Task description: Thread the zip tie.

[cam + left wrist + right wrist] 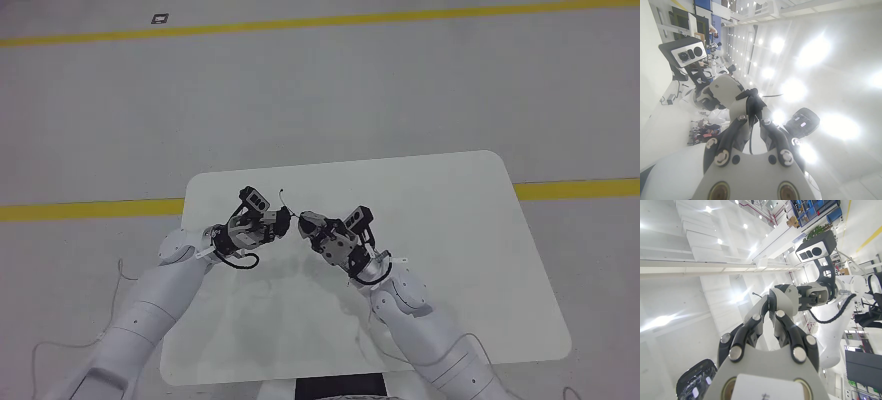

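My left pincer (753, 101) and right pincer (769, 303), both clenched on the zip tie (772, 95), meet tip-to-tip above the bench (450, 200).

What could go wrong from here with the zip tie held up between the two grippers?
The zip tie is thin and its free end curves away, so threading may miss. The left gripper and right gripper sit tip to tip above the table, so they may bump or drop it.
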`<state>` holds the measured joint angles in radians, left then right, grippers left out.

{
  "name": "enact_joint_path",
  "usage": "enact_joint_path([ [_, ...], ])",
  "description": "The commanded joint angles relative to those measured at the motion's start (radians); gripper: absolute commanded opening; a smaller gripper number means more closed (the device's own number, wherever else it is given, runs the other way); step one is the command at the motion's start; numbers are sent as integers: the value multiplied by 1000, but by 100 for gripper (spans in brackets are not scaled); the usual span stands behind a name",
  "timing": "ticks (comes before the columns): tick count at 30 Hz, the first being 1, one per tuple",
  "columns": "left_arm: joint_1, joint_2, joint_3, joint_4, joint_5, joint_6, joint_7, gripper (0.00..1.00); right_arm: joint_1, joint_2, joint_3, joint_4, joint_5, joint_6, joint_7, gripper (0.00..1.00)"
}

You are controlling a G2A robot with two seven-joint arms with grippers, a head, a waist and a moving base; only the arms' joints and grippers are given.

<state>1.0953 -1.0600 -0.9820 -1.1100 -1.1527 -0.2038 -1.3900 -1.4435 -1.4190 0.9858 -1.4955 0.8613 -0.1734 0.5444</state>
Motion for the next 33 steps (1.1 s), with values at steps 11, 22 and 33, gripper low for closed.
enact_joint_path([
  [11, 0, 0, 0, 0, 0, 0, 0, 0, -17, 5, 30, -2, 0, -15, 6, 0],
  [22, 0, 0, 0, 0, 0, 0, 0, 0, -32, 10, 63, -15, 11, -17, 10, 0],
  [33, 0, 0, 0, 0, 0, 0, 0, 0, -45, 15, 97, -28, 26, -18, 14, 0],
])
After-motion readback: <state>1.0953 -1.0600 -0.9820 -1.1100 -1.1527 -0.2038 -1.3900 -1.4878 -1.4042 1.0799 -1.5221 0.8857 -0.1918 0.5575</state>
